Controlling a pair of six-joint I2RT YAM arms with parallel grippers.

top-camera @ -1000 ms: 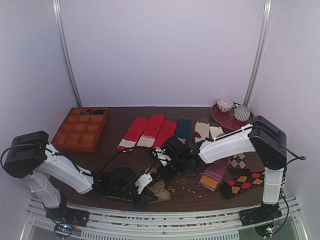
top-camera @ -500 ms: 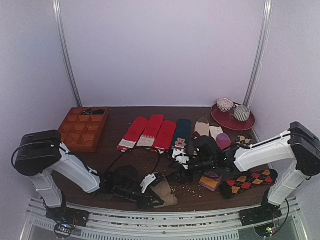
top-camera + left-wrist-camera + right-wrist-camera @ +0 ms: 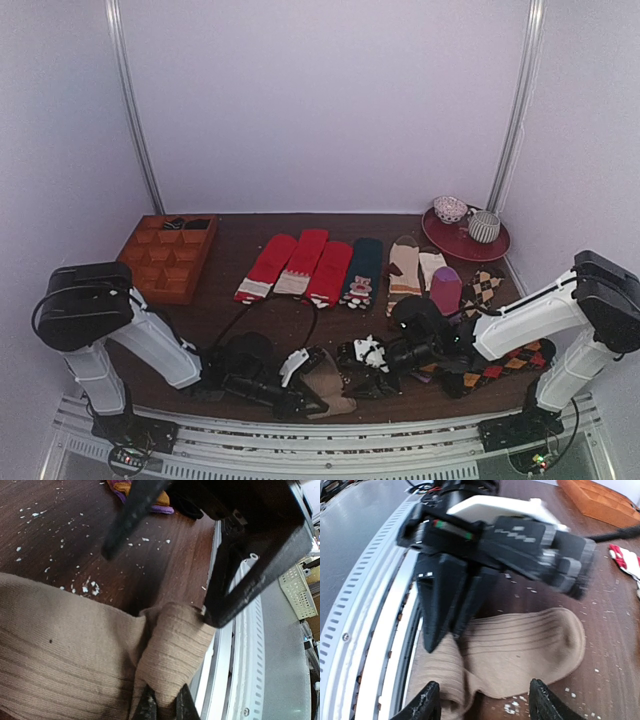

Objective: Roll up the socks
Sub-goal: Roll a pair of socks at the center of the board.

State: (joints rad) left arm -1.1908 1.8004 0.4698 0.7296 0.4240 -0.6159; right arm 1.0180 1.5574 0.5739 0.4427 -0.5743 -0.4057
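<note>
The tan-brown socks (image 3: 333,388) lie flattened near the table's front edge, ribbed knit filling the left wrist view (image 3: 65,645). My left gripper (image 3: 165,707) is shut on a raised fold of them (image 3: 437,670); from the right wrist its black fingers (image 3: 445,605) point down onto the cloth. My right gripper (image 3: 485,702) is open, fingertips spread wide, hovering over the right edge of the socks (image 3: 525,647) with cloth between them. From above, the left gripper (image 3: 308,392) and right gripper (image 3: 352,372) face each other across the socks.
Red socks (image 3: 300,262), a teal sock (image 3: 362,265), beige socks (image 3: 405,262), a purple sock (image 3: 445,288) and argyle socks (image 3: 500,360) lie behind and right. A wooden compartment tray (image 3: 165,255) sits back left, a dark red plate (image 3: 465,242) with cups back right. Metal rail (image 3: 227,670) borders the front edge.
My right arm has swung from the table's middle toward the front edge and come down over the edge of the tan socks, its jaws opening wider. The left gripper has kept its pinch.
</note>
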